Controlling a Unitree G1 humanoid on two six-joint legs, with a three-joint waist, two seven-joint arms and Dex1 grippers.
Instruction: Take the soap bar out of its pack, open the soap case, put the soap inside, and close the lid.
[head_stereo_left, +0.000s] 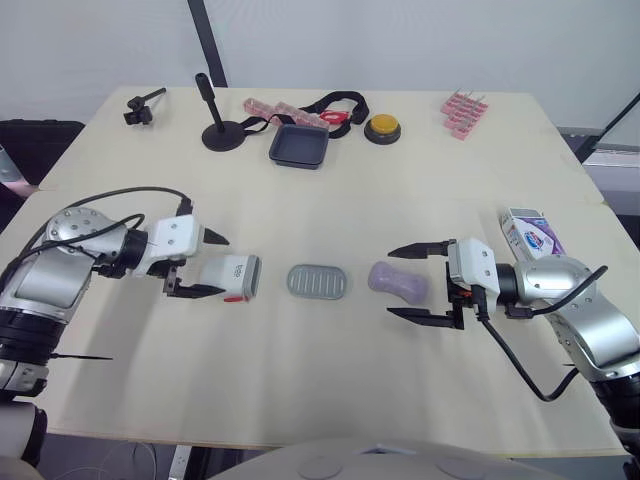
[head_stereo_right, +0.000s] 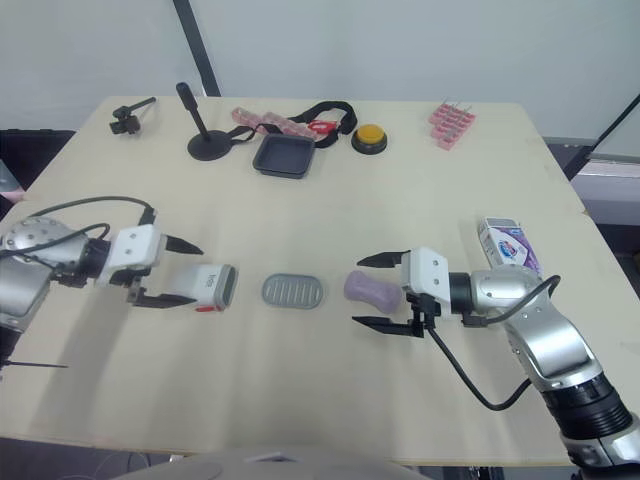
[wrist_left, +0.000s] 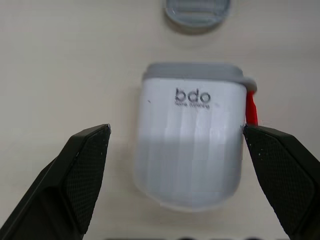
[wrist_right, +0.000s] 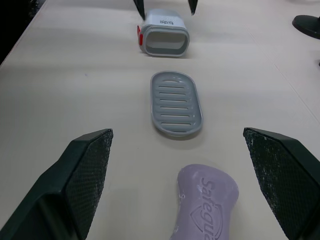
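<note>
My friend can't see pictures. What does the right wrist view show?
A purple soap bar lies on the tan table, just inside the wide-open right gripper. Past it sits a grey ridged tray, then a white soap case on its side.

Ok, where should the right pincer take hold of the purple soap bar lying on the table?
Grip the purple soap bar across its narrowed middle, one finger on each long side, coming in low from its right end. It lies flat, lengthwise toward the open right pincer, whose fingers stand wider than the bar.
</note>
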